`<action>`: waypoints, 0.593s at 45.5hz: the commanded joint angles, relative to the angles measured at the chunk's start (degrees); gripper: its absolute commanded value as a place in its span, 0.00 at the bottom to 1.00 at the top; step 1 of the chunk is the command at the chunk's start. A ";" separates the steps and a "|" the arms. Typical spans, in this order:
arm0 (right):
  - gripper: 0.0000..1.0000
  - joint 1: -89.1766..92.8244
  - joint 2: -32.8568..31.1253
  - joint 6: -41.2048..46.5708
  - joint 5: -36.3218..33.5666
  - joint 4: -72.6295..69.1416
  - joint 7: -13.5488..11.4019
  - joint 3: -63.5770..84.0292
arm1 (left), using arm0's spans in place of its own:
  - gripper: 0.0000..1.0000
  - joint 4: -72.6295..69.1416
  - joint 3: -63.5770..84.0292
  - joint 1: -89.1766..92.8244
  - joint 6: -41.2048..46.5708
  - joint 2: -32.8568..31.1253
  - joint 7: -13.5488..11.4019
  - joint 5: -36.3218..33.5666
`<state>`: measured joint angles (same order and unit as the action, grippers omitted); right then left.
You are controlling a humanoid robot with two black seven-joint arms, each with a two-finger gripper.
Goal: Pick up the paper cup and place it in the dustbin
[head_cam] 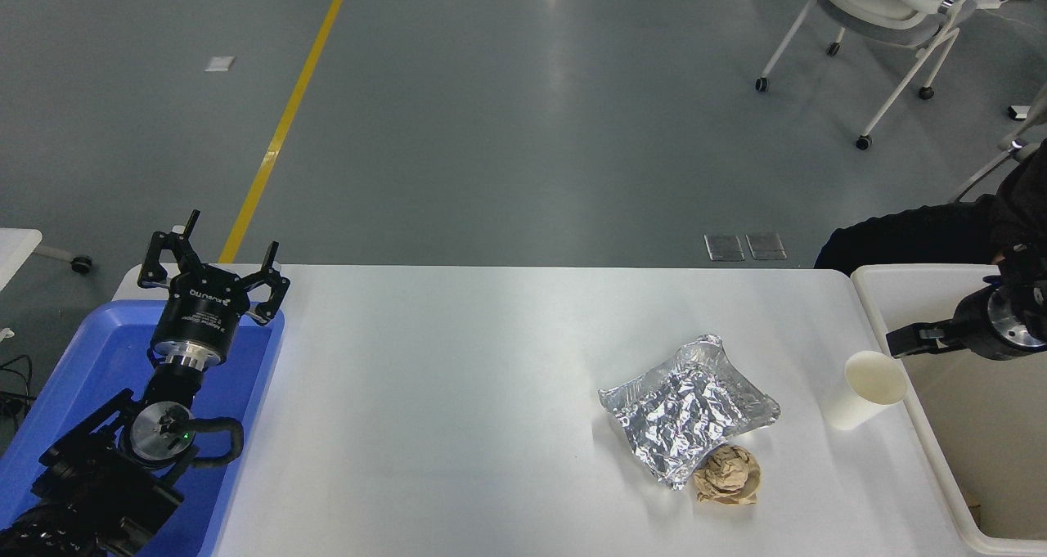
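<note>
The paper cup point(867, 390) is small, white and tapered, and stands on the white table point(458, 393) at its right edge, beside the dustbin's left rim. The dustbin point(924, 273) is a large off-white bin at the far right. My right gripper point(901, 341) comes in from the right edge over the bin, with its tip just above and behind the cup's rim. I cannot tell whether it touches the cup. My left gripper point(214, 264) is open and empty, parked over the blue tray at the lower left.
A crinkled silver foil tray point(689, 410) lies left of the cup, with a crumpled brown paper ball point(728, 476) at its near corner. The blue tray point(74, 393) sits at the left edge. A person in dark clothing point(908, 236) is behind the bin.
</note>
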<state>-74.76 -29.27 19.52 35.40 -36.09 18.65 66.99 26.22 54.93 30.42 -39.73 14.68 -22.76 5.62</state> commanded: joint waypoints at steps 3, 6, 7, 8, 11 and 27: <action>1.00 0.23 0.00 -0.01 -0.07 -0.56 -0.02 -1.08 | 1.00 -0.03 0.00 -0.01 0.00 0.00 0.00 0.00; 1.00 0.31 0.00 -0.01 -0.15 -1.61 -0.10 -1.43 | 1.00 -0.03 0.00 -0.01 0.00 0.00 0.00 0.00; 1.00 0.23 0.00 0.08 -0.15 -2.22 -0.10 -1.60 | 1.00 0.06 0.00 -0.01 0.00 0.00 0.00 0.00; 1.00 0.14 0.00 0.08 -0.33 -2.92 -0.10 -1.69 | 1.00 -0.03 0.00 -0.01 0.00 0.00 0.00 0.00; 1.00 -0.30 -0.09 -0.01 -1.29 -5.12 -0.19 -1.78 | 1.00 -0.03 0.00 -0.01 0.00 0.00 0.00 0.00; 1.00 3.83 0.09 -1.06 -2.53 -4.78 -0.89 -3.62 | 1.00 0.06 0.00 -0.01 0.00 0.00 0.00 0.00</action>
<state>-73.56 -29.20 19.39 33.29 -40.74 18.41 64.83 26.21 54.89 30.41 -39.73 14.69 -22.76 5.63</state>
